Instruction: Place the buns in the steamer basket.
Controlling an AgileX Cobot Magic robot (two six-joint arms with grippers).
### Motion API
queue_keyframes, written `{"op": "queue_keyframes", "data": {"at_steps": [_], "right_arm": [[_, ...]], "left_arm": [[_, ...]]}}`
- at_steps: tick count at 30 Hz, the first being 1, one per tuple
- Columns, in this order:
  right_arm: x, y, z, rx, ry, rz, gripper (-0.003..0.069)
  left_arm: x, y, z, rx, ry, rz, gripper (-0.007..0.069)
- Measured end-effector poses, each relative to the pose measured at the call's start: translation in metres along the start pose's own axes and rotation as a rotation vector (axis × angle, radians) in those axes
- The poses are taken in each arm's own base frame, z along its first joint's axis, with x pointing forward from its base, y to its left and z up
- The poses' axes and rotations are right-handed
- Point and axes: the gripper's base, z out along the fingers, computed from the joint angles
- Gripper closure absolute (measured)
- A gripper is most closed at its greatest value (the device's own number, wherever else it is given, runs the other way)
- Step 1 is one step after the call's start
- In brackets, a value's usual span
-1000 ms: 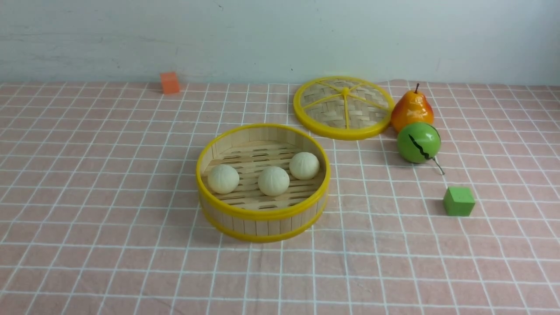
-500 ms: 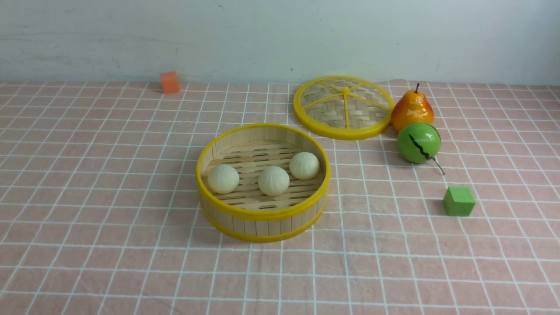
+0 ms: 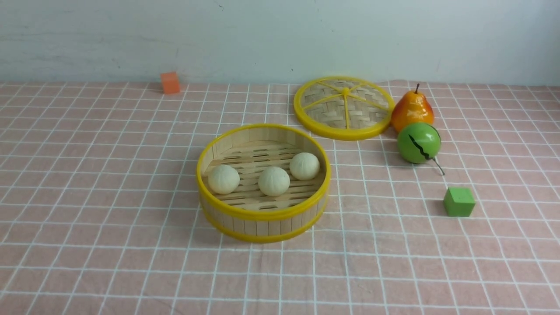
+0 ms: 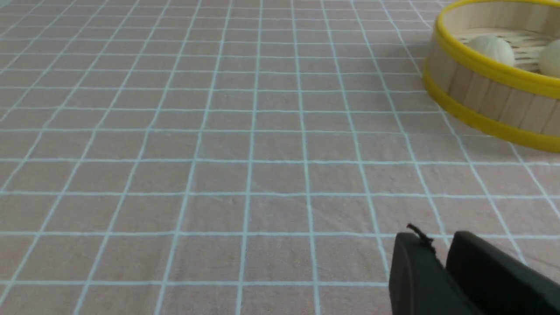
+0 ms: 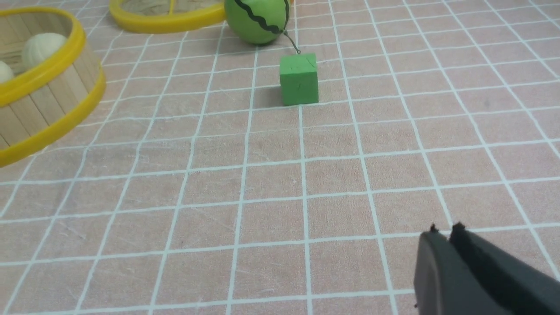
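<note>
The pink checked tablecloth (image 3: 87, 227) fills the front view from the lower edge up to the pale wall. At the centre of that frame stands the steamer basket (image 3: 262, 214), and all three buns (image 3: 274, 181) lie on its slatted floor in a loose row, apart from one another. By this showing the task looks done; nothing is left outside to bring in. The woven lid (image 3: 344, 107) lies flat at upper right of centre, with the pear (image 3: 412, 111) and the green ball (image 3: 418, 142) beside it. The green cube (image 3: 459, 201) sits at right, the orange cube (image 3: 169, 82) at upper left. Neither arm shows in the front view. In the wrist views, the left gripper (image 4: 439, 249) stands nearly closed with a narrow gap and holds nothing; the right gripper (image 5: 446, 234) is closed and empty.
</note>
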Motion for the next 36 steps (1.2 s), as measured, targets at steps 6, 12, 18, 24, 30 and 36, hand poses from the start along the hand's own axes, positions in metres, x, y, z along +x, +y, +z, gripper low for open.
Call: {"op": "queue_keyframes", "data": {"at_steps": [6,12,18,24,30,36], "right_arm": [[0.0000,0.0000,0.0000,0.000,0.000,0.000,0.0616],[0.0000,0.0000,0.0000,0.000,0.000,0.000,0.0613],[0.0000,0.0000,0.0000,0.000,0.000,0.000,0.0608],[0.0000,0.0000,0.0000,0.000,0.000,0.000,0.0598],[0.0000,0.0000,0.0000,0.000,0.000,0.000,0.0589],[0.0000,0.0000,0.0000,0.000,0.000,0.000,0.0581]], "left_arm": [[0.0081,0.0013,0.0005,-0.031,0.064,-0.070,0.0589],[0.0097,-0.0004,0.0006,-0.014,0.079,-0.106,0.0638],[0.0101,-0.0043,0.0005,0.030,0.085,-0.093,0.0638],[0.0101,-0.0056,0.0005,0.044,0.086,-0.078,0.0638],[0.0101,-0.0057,0.0005,0.045,0.086,-0.078,0.0638],[0.0101,-0.0057,0.0005,0.045,0.086,-0.077,0.0638]]}}
